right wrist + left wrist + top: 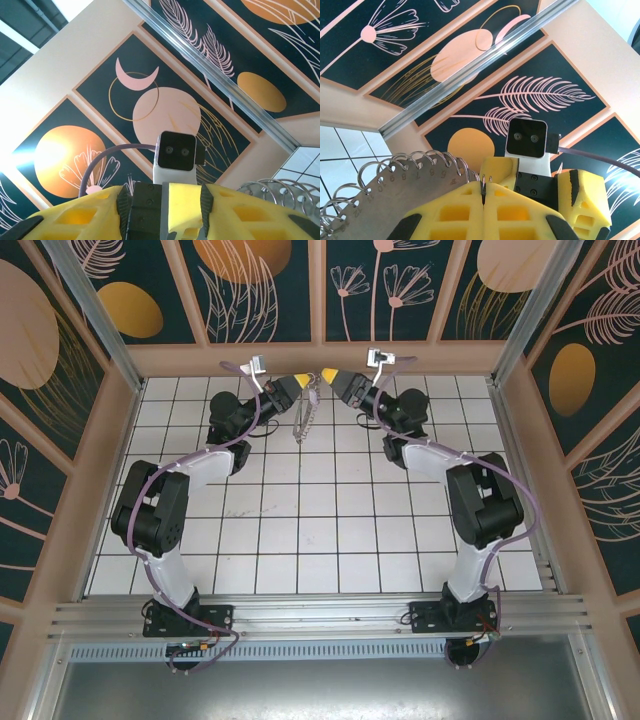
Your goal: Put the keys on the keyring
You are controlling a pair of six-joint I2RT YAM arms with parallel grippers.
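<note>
Keyring point(395, 195) half-hidden behind left end effector point(483, 192)

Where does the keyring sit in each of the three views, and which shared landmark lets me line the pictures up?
Top external: the keyring hangs at upper centre, above the white tiled floor.
Left wrist: the keyring is at lower left, a grey numbered plate edged with wire rings.
Right wrist: the keyring is at the lower right, where its ring tops show.
Shared landmark: the floor, at left and at the right edge.
</note>
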